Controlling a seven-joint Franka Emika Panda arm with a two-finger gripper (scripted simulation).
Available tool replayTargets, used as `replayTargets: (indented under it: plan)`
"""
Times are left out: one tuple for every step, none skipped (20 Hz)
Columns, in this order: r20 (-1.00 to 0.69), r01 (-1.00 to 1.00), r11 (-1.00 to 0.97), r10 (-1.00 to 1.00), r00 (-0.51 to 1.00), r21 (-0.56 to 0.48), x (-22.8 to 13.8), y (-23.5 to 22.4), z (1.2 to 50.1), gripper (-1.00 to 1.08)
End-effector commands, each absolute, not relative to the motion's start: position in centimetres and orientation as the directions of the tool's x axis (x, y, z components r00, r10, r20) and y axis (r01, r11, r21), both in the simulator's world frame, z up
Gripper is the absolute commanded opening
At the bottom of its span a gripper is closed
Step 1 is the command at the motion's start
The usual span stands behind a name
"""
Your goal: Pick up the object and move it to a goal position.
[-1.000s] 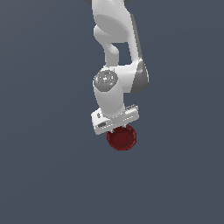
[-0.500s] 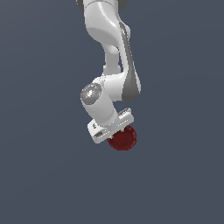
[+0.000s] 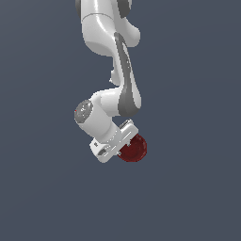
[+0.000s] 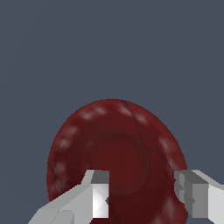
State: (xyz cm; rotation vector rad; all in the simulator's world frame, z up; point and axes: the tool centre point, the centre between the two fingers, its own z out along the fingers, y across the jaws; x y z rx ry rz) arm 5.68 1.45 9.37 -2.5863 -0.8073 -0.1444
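The object, a small glossy dark red bowl (image 3: 133, 148), rests below the tip of the white arm in the exterior view, its ribbed inside facing the camera. My gripper (image 3: 123, 149) is tilted and open around the bowl at its rim. The lower middle of the wrist view is filled by the bowl (image 4: 118, 148). There my gripper (image 4: 142, 194) has one finger (image 4: 99, 194) inside the bowl and the other finger (image 4: 194, 197) at the outside of the rim. The fingertips show in front of the bowl's left side in the exterior view.
Only a plain dark blue-grey background surrounds the arm (image 3: 117, 70) in both views. No other object, edge or marker shows.
The arm has swung and the wrist has tilted towards the exterior view's left, turning the hand. The bowl stays at nearly the same place in the picture, not held by the fingers.
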Motion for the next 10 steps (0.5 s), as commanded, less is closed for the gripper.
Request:
replayTargets:
  plan:
    - [0.254, 0.588, -0.716, 0.53, 0.809, -0.378, 6.03, 1.28, 9.09, 0.28]
    - [0.265, 0.595, -0.707, 0.533, 0.803, -0.381, 6.15, 1.2, 9.0, 0.28]
    - [0.275, 0.602, -0.7, 0.536, 0.798, -0.384, 6.26, 1.13, 8.91, 0.28]
    - [0.285, 0.609, -0.693, 0.538, 0.793, -0.387, 6.36, 1.06, 8.84, 0.28]
    - [0.294, 0.614, -0.687, 0.54, 0.789, -0.389, 6.45, 0.99, 8.78, 0.28]
    - [0.302, 0.62, -0.681, 0.541, 0.785, -0.391, 6.53, 0.93, 8.72, 0.28]
    - [0.31, 0.624, -0.676, 0.542, 0.781, -0.392, 6.61, 0.87, 8.67, 0.28]
    - [0.316, 0.628, -0.671, 0.543, 0.778, -0.393, 6.67, 0.82, 8.62, 0.28]
    - [0.322, 0.632, -0.667, 0.544, 0.775, -0.394, 6.74, 0.78, 8.59, 0.28]
    - [0.328, 0.635, -0.663, 0.544, 0.772, -0.395, 6.79, 0.74, 8.56, 0.28]
